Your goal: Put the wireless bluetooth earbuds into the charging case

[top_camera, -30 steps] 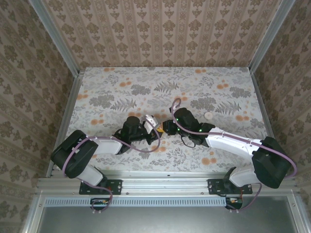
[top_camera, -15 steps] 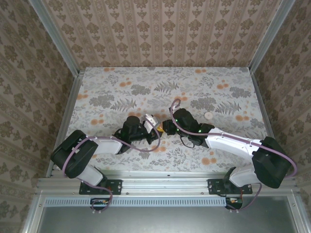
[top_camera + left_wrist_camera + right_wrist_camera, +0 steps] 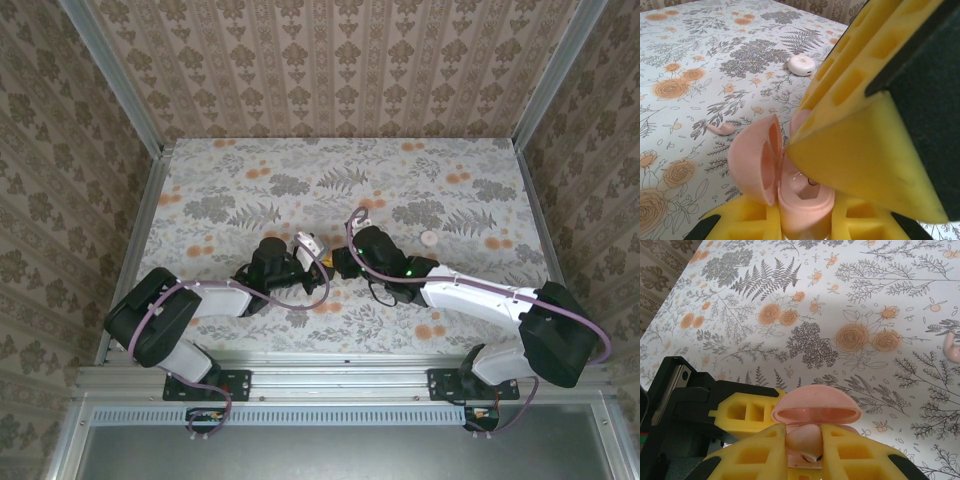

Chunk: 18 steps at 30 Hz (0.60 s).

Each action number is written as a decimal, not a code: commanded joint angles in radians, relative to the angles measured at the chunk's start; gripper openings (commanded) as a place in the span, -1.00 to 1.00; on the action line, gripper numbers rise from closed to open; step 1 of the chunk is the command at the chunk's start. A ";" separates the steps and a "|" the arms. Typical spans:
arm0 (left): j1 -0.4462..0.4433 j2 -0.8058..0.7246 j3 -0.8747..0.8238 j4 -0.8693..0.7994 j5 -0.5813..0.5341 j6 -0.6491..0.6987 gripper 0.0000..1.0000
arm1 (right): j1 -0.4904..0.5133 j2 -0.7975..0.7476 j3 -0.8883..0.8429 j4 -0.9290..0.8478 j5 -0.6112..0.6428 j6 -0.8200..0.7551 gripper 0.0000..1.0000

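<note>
Mid-table, a bit near of centre, both tools nose to nose. My left gripper (image 3: 802,222) is clenched on the charging case (image 3: 805,202), yellow fingers touching the pink base on the L and R sides. Its lid (image 3: 752,160) is hinged open and stands up off the base, paler pink inside. The base is held up well above the table (image 3: 230,180).

My right gripper (image 3: 804,445) sits opposite, on the right, fingertips directly over the open base. It's pinched on an earbud (image 3: 802,436), a small pale pink-white piece squeezed btwn the two yellow fingers, just under the lid's rim in the right wrist view. In the left wrist view my right finger covers most of the well, so bud seated or only at the mouth: can't tell.

The second earbud (image 3: 721,128) lies flat on the floral table on the far side of the case, apart from it, nothing touching it. Further right, well apart, a white round piece (image 3: 428,237) sits on the table too, too small to say what it is.
</note>
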 commanded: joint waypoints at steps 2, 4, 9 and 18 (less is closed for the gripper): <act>0.014 -0.024 0.025 0.057 0.014 -0.025 -0.80 | 0.013 -0.007 0.021 -0.031 0.011 -0.046 -0.58; 0.015 -0.023 0.025 0.056 0.014 -0.024 -0.80 | 0.013 -0.008 0.020 -0.028 -0.018 -0.049 -0.53; 0.017 -0.023 0.025 0.055 0.014 -0.023 -0.80 | 0.013 -0.013 0.018 -0.012 -0.077 -0.045 -0.36; 0.017 -0.044 0.013 0.039 0.016 -0.004 -0.80 | -0.003 -0.080 0.049 -0.035 -0.112 -0.040 -0.09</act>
